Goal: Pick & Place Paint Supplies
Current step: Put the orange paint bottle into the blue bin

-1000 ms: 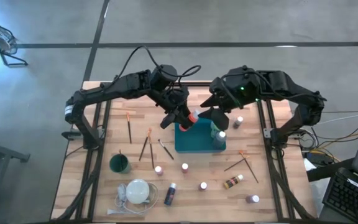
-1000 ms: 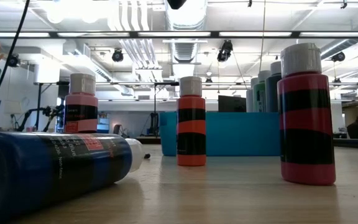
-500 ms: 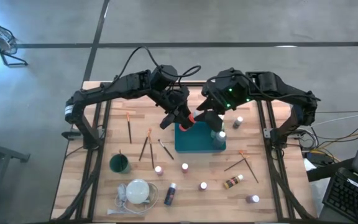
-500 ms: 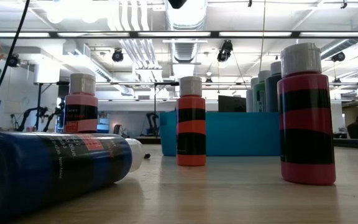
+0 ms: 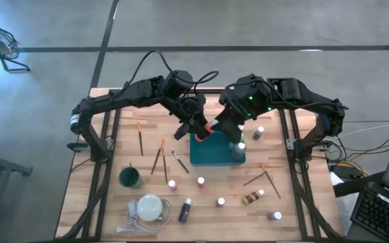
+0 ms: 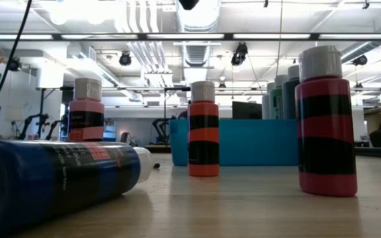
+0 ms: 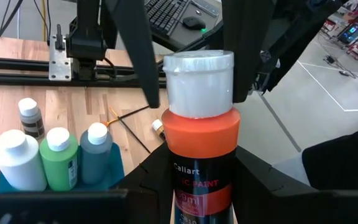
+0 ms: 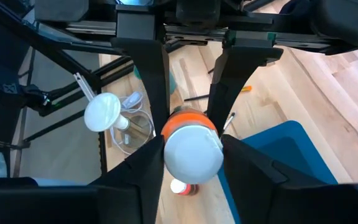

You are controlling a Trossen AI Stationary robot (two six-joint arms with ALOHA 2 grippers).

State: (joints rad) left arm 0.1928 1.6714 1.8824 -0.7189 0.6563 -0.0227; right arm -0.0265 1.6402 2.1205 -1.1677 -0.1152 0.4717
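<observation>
Two sets of jaws meet over the far left corner of the teal tray (image 5: pixel 211 154); my left jaws (image 5: pixel 201 133) grip the body of an orange bottle (image 7: pixel 201 155), and my right jaws (image 5: pixel 220 127) stand open, one finger on either side of its white cap (image 8: pixel 192 152), as both wrist views show; whether those right fingers touch the cap I cannot tell; the bottle hangs clear of the bench (image 5: pixel 289 202), held out toward the right arm.

Three bottles stand together in a corner of the tray: white (image 7: pixel 18 158), green (image 7: pixel 59 158) and grey-blue (image 7: pixel 96 152); a white-capped bottle (image 7: pixel 30 116) stands on the bench just beyond them.

Nearer the front edge, several small bottles stand or lie apart from each other, among them a blue one (image 6: pixel 58 182) on its side and red ones (image 6: pixel 325 122) upright; a green cup (image 5: pixel 130 178) sits toward the left; thin brushes (image 5: pixel 159 156) lie left of the tray, with more of them right of it (image 5: pixel 267 175); a white disc (image 5: pixel 150 206) with a cord sits near the front left corner.
</observation>
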